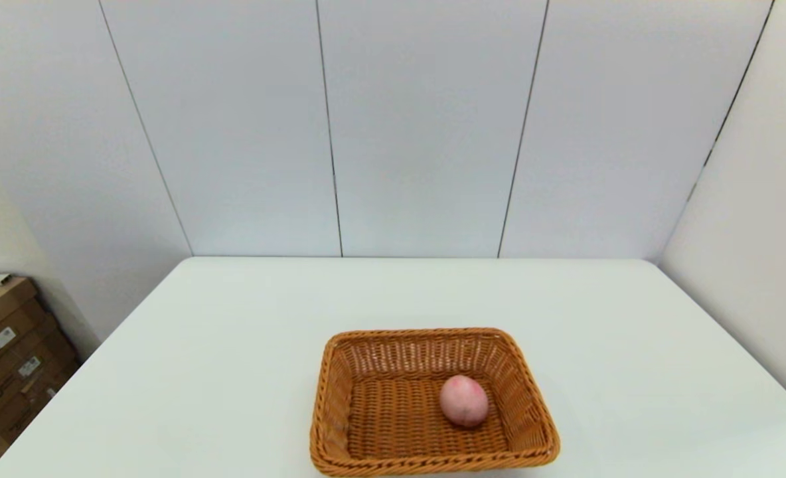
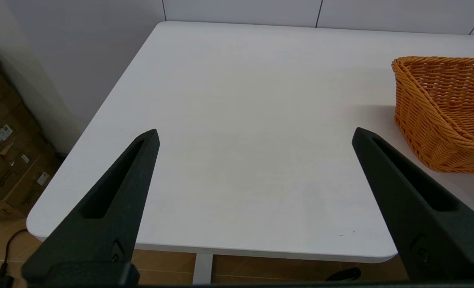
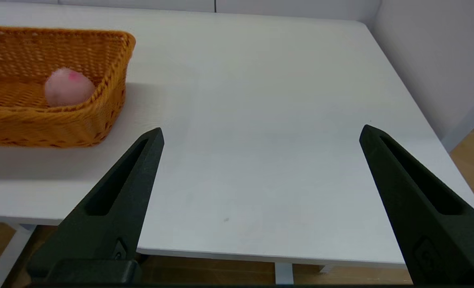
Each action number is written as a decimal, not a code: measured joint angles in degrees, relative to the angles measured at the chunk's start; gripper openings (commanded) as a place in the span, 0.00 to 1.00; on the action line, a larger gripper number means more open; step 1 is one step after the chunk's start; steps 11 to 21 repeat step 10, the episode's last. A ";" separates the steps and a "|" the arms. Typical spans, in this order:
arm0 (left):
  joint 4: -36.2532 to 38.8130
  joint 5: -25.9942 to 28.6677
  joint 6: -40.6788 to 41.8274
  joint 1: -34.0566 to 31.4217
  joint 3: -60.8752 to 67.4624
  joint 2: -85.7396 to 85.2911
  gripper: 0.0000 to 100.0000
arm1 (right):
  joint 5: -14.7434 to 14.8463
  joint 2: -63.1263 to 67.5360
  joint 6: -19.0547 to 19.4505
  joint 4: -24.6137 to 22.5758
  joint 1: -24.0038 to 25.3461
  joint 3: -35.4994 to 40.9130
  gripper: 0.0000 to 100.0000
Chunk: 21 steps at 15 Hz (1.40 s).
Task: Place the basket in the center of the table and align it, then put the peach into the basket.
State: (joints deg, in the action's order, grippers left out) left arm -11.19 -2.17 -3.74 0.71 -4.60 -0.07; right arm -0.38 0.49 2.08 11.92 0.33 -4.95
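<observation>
The wicker basket (image 1: pixel 433 405) sits near the front middle of the white surface (image 1: pixel 234 345), holding the peach (image 1: pixel 463 400) right of its centre. The peach is pale pink with a darker blush. The left claw (image 2: pixel 255 136) and right claw (image 3: pixel 261 134) hang released, back beyond the near edge.

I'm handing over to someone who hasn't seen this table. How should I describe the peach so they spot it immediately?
On the white table, near its front edge, sits an orange-brown wicker basket. The peach lies inside it, toward the robot's right. It is the only small, round, pink thing there, and nothing else is in the basket.
</observation>
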 measured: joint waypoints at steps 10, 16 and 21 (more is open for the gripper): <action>0.00 0.00 0.00 -0.05 0.13 0.00 1.00 | 0.43 -0.59 -2.08 0.00 -0.02 0.38 1.00; 0.00 0.00 0.00 -0.05 0.13 0.00 1.00 | 0.43 -0.59 -2.08 0.00 -0.02 0.38 1.00; 0.00 0.00 0.00 -0.05 0.13 0.00 1.00 | 0.43 -0.59 -2.08 0.00 -0.02 0.38 1.00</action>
